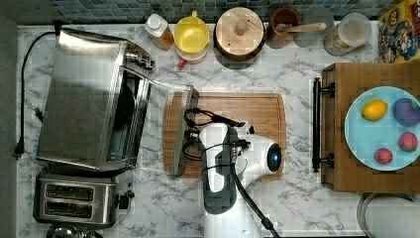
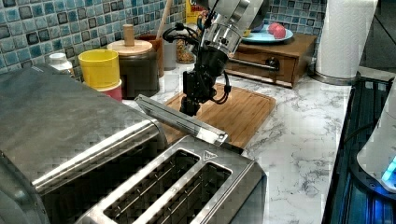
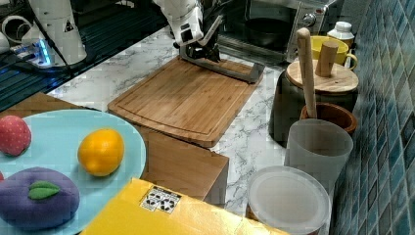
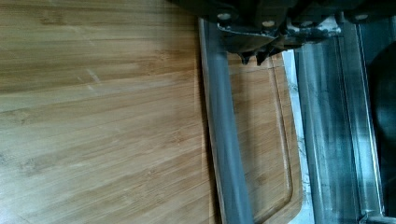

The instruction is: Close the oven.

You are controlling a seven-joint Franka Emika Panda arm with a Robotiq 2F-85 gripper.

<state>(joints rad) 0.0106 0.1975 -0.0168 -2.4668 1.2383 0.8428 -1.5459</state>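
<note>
Bamboo cutting board [image 4: 102, 116] fills most of the wrist view, and across it runs the bar handle [image 4: 227, 140] of the oven's [image 1: 89, 99] open glass door [image 1: 166, 130]. We note the oven at the top view's left, on the marble counter [image 1: 297, 198], its cavity facing the top view's right. The door is swung down and outward, so its free edge and handle hang over the board's near edge.

The relation that matters: the handle's long axis runs up-down in the top view, parallel to the oven front, and the gripper [image 1: 190, 136] sits right at that bar, on the side away from the oven. The hinge line lies toward the top view's left of the gripper. In the left view the gripper [image 2: 190, 106] is clearly tilted, its tip at the door's raised outer edge.

Fingers: two dark tips [image 4: 252, 55] show in the wrist view just beside the bar, close together (we cannot tell whether they clasp the handle or merely rest against it).

Judgement: closing calls for lifting the bar and sweeping it toward the oven, along an arc about the hinge.

Outward: a two-slot toaster [image 1: 79, 201] stands just beside the oven; a fruit plate [image 1: 366, 148] lies well apart.
</note>
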